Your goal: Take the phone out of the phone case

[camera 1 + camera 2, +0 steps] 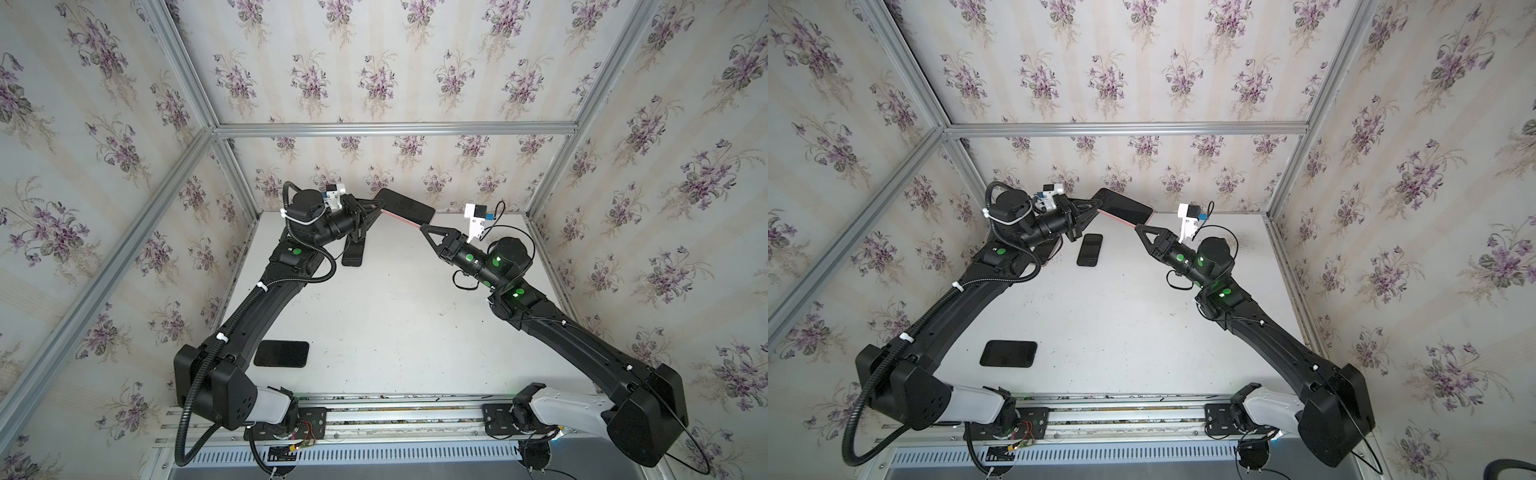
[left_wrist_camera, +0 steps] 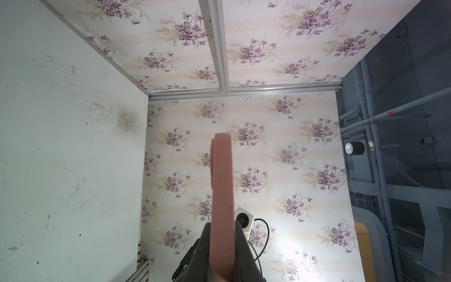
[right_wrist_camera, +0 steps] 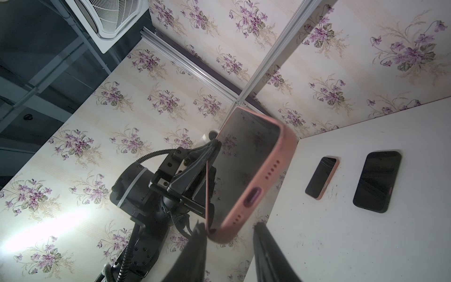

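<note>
Right end effector [image 3: 230,225] straddles a case [image 3: 280,156] corner, jaws partly apart, likely to peel it; left end effector [image 3: 212,146] clamps the case, phone [image 3: 244,158] inside, aloft over the counter [image 3: 341,244] for access.

In both top views the cased phone [image 1: 405,204] sits upper middle of the frame, over the far edge of the table [image 1: 395,316], between my left pincer [image 1: 380,204] at its left end and my right pincer [image 1: 422,227] at its lower right corner. A second phone [image 1: 353,258] lies on the table just below my left pincer, a third phone [image 1: 281,354] at lower left
</note>
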Controlling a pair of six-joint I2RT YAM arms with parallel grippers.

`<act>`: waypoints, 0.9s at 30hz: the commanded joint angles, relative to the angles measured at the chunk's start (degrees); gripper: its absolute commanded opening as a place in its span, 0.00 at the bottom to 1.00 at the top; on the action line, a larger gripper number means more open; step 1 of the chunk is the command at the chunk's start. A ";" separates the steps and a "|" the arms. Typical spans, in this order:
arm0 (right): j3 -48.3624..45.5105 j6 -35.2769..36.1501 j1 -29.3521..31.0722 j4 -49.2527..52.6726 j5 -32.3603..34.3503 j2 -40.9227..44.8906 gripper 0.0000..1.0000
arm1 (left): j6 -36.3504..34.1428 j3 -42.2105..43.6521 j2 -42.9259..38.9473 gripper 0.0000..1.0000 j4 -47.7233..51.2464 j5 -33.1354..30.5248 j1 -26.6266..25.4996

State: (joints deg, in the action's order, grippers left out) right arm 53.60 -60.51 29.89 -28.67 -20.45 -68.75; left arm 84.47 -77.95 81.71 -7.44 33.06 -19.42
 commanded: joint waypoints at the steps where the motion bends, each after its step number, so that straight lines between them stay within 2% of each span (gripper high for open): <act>1: 0.81 -0.81 0.04 -4.37 -0.39 -0.11 0.35 | 1.05 0.16 -0.59 0.00 -6.18 0.31 0.00; 10: 0.58 -2.63 0.07 -7.06 -0.64 -1.27 0.32 | 1.31 0.52 -0.62 0.00 -7.77 0.43 0.00; 15: 0.34 -3.08 0.08 -8.03 -1.41 -1.86 0.19 | 1.40 0.21 -0.50 0.00 -7.76 0.55 0.00; 20: -0.75 -3.82 -0.02 -10.52 -2.12 -2.53 0.01 | 1.27 -0.47 -0.16 0.00 -7.94 0.88 0.00; 27: -1.81 -3.11 -0.36 -12.74 -3.85 -3.14 0.00 | 1.53 -0.84 -0.06 0.00 -7.82 1.60 -0.09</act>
State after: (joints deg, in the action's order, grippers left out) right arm 52.23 -65.93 29.61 -40.16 -22.48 -71.59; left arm 84.84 -78.08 81.84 -11.07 32.47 -19.33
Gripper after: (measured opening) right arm 0.111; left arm 0.130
